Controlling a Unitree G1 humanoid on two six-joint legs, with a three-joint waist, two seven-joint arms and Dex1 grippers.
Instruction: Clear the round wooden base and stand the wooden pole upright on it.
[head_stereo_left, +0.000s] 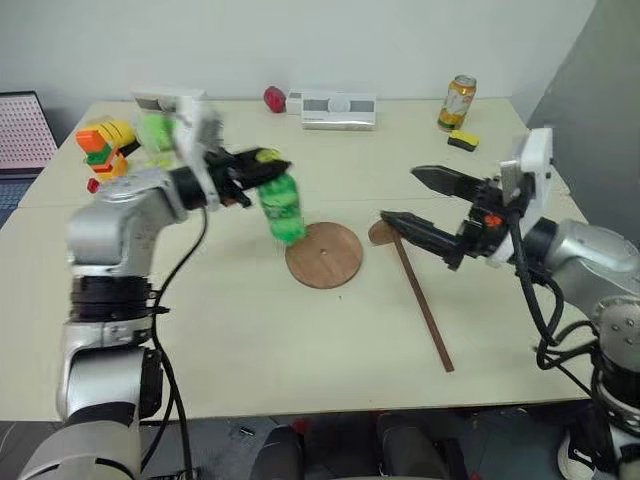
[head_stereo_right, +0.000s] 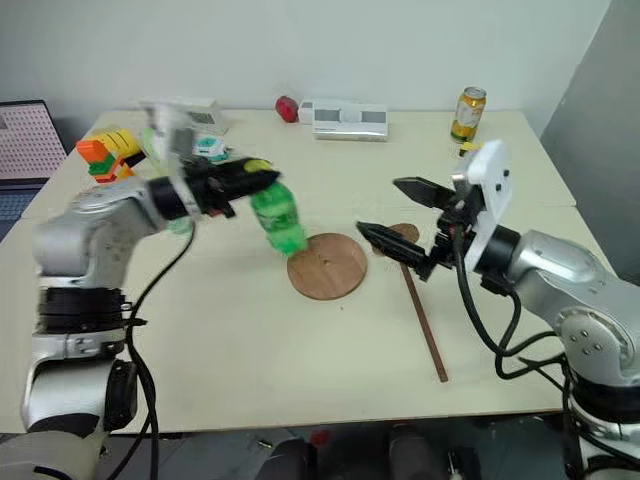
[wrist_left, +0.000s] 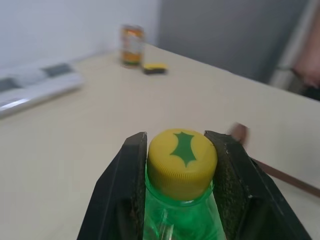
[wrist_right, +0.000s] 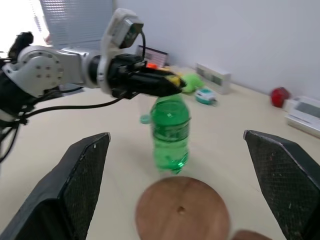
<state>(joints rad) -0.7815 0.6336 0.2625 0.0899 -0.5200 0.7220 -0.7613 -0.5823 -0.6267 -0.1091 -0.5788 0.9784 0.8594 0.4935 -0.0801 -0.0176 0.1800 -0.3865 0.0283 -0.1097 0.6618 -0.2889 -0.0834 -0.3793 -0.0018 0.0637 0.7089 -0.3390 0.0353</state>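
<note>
Over base (head_stereo_left: 324, 255), left gripper (head_stereo_left: 262, 168) clamped on bottle (head_stereo_left: 283, 208) cap — I carry it well aside, keep it plumb. Right gripper (head_stereo_left: 418, 203) fingers wide apart near pole (head_stereo_left: 422, 305) — ready.

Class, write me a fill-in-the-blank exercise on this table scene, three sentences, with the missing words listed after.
1. The left gripper is shut on the yellow cap of a ____ bottle.
2. The right gripper is ____ and holds nothing.
3. The pole lies flat on the table, beside the round ____.

Missing words: green; open; base
</note>
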